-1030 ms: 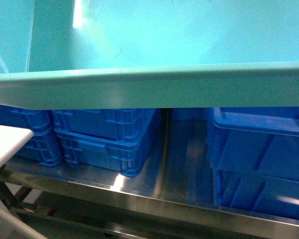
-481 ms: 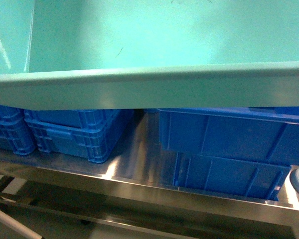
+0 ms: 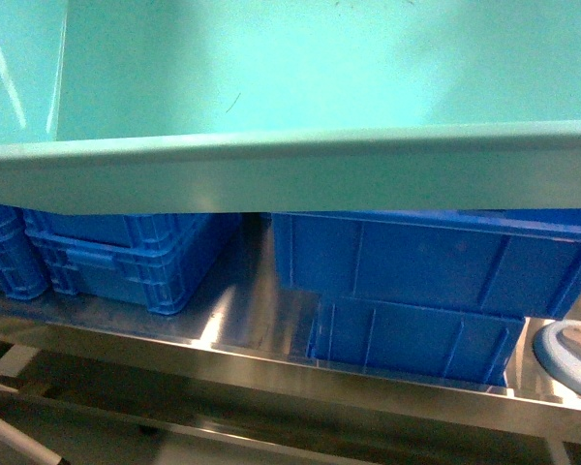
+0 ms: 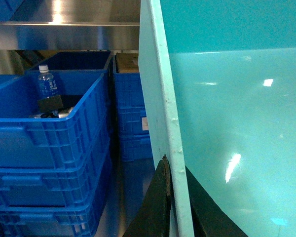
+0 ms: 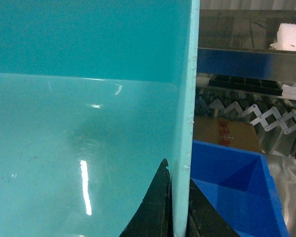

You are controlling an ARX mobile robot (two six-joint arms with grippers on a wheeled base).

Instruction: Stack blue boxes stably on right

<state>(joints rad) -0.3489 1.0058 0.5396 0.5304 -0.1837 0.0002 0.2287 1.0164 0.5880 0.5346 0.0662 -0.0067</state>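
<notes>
One of the blue boxes, a glossy turquoise tub, fills the top of the head view, its near rim running across the frame above the shelf. Both grippers hold it up off the shelf. In the left wrist view my left gripper (image 4: 175, 168) is shut on the tub's left rim (image 4: 160, 98), one dark finger on each side of the wall. In the right wrist view my right gripper (image 5: 177, 173) pinches the right rim (image 5: 187, 98) the same way. The tub's inside shows nothing in it. Neither gripper shows in the head view.
Below the tub, a steel shelf (image 3: 252, 339) carries dark blue ribbed crates: stacked ones at left (image 3: 126, 257) and two stacked at right (image 3: 426, 262). A round grey-white object (image 3: 571, 354) sits far right. The left-hand crate holds a water bottle (image 4: 47, 86). An open dark blue crate (image 5: 237, 197) lies under the right rim.
The crates and shelf have slid leftward in the head view and the right-hand stack has come toward the middle; the white surface at left has gone. The tub stays gripped at both rims.
</notes>
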